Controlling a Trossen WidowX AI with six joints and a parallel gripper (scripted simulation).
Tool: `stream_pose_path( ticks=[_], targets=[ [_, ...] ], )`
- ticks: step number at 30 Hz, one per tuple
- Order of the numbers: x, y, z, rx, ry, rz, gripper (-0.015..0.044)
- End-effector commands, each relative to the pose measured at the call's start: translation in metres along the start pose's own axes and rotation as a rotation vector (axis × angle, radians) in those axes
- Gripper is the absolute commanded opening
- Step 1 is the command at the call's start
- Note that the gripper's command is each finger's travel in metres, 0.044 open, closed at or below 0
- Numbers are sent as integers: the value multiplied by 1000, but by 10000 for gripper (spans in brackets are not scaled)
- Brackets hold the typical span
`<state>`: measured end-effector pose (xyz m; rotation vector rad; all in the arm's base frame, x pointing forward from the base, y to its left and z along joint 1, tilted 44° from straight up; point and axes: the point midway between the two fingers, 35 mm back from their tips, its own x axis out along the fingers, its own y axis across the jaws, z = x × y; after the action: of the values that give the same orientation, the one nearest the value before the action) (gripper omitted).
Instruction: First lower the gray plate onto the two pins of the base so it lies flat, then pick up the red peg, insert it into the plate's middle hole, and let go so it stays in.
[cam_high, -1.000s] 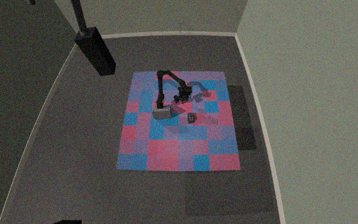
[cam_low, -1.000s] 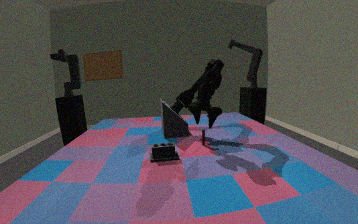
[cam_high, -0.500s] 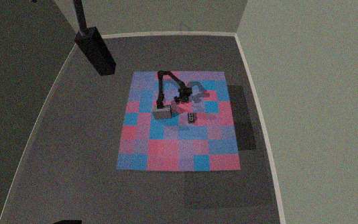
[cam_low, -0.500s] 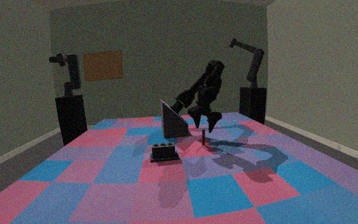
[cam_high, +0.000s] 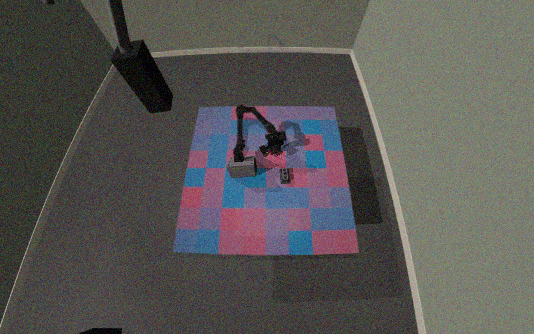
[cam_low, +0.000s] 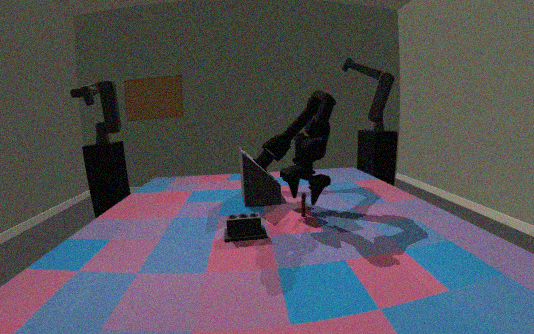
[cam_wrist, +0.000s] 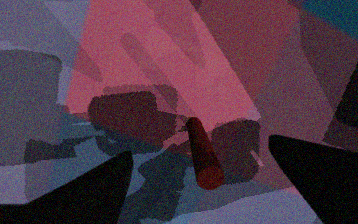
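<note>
- Over the checkered tabletop (cam_high: 243, 235) (cam_low: 165, 305), I hold my gripper (cam_high: 270, 152) (cam_low: 304, 199) (cam_wrist: 200, 149) spread, empty.
- Beside it, the gray plate (cam_low: 244, 216) seems seated on the base (cam_low: 246, 239).
- Below, the red peg (cam_low: 303, 205) (cam_wrist: 204, 155) stands upright, awaiting grasp and insertion.

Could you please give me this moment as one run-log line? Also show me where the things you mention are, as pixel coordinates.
gripper (cam_low: 306, 196) (cam_wrist: 200, 149): open, above peg | red peg (cam_low: 303, 205) (cam_wrist: 204, 155): upright, ungrasped, outside base assembly (cam_low: 245, 228) (cam_high: 285, 176) | likely next: lower, grip peg

The red peg (cam_low: 303, 205) (cam_wrist: 205, 155) stands upright on the tabletop.
</note>
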<state>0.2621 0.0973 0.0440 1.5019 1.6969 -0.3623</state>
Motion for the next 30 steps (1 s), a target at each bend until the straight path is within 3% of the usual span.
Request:
stream_pose_path(
  ticks=[1, 6, 21, 30],
  targets=[
    [7, 0, -1, 5, 6, 2, 440],
    [12, -1, -1, 5, 8, 2, 440],
    [12, -1, -1, 5, 8, 2, 46],
    [12, -1, -1, 5, 8, 2, 0]
  ],
)
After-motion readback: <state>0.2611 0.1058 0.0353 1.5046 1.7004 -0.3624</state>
